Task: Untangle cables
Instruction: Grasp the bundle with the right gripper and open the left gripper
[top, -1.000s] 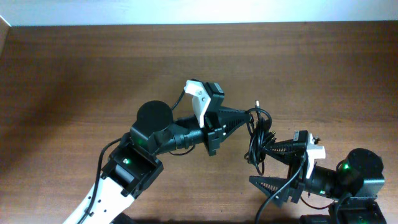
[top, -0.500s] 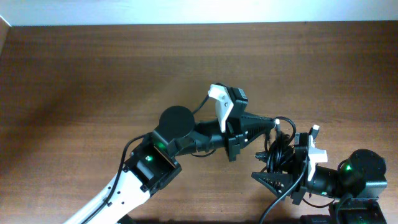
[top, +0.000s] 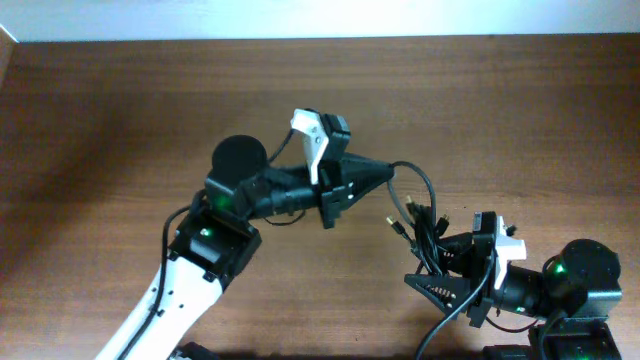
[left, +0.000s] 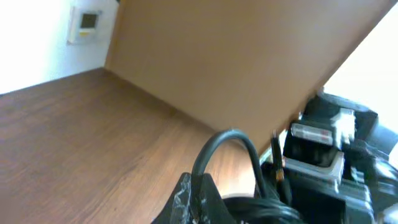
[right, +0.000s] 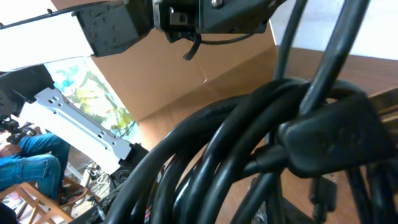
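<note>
A bundle of thin black cables (top: 425, 235) with small plug ends hangs between my two grippers over the right middle of the table. My left gripper (top: 385, 176) is shut on one strand of the cables, which arcs right and down into the bundle; that strand shows in the left wrist view (left: 224, 146). My right gripper (top: 440, 262) is shut on the looped bundle, whose thick-looking coils fill the right wrist view (right: 249, 143). The fingertips of both grippers are partly hidden by the cables.
The brown wooden table (top: 120, 120) runs to a white wall at the back. The left arm's body (top: 240, 190) reaches across the middle. The right arm's base (top: 580, 280) sits at the front right corner.
My left gripper has pulled back to the left with one strand, stretching it out of the bundle. The right gripper has stayed in place with the bundle.
</note>
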